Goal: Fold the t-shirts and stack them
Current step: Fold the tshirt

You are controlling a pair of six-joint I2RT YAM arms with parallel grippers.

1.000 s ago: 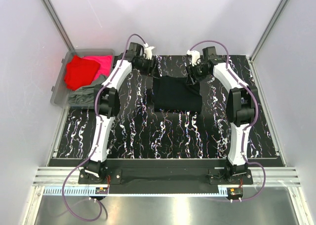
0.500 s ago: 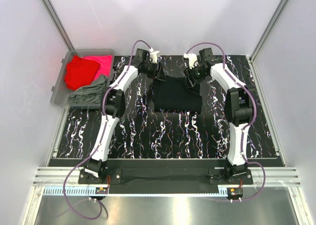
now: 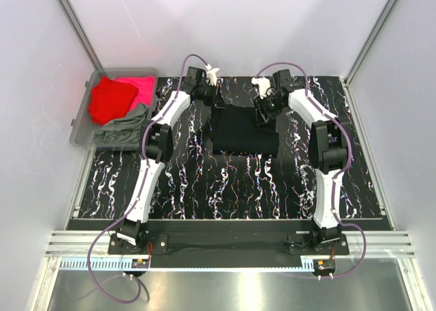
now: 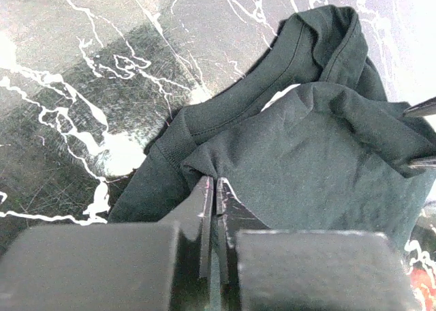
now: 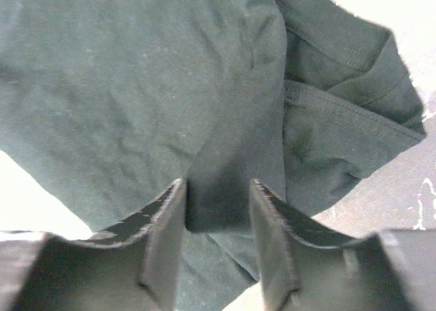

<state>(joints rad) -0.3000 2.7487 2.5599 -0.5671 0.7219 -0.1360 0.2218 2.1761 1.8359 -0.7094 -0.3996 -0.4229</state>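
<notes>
A black t-shirt (image 3: 242,130) lies partly folded on the marbled table, seen close up in the left wrist view (image 4: 320,154) and the right wrist view (image 5: 136,86). My left gripper (image 3: 216,101) is at its far left corner, jaws shut (image 4: 214,185) on a pinch of the shirt's edge. My right gripper (image 3: 264,112) is at the far right corner. Its fingers (image 5: 218,195) stand apart, straddling a raised fold of the black cloth. A red t-shirt (image 3: 109,98), a pink one (image 3: 142,87) and a grey-green one (image 3: 122,130) lie in a bin.
The clear plastic bin (image 3: 82,116) sits on the table's back left corner. The black marbled table top (image 3: 204,181) runs from the shirt to the arm bases. White walls close in the back and both sides.
Both arms moved inward and down onto the shirt's far edge. The left jaws went from open to shut on the cloth. The right jaws narrowed around a fold.
</notes>
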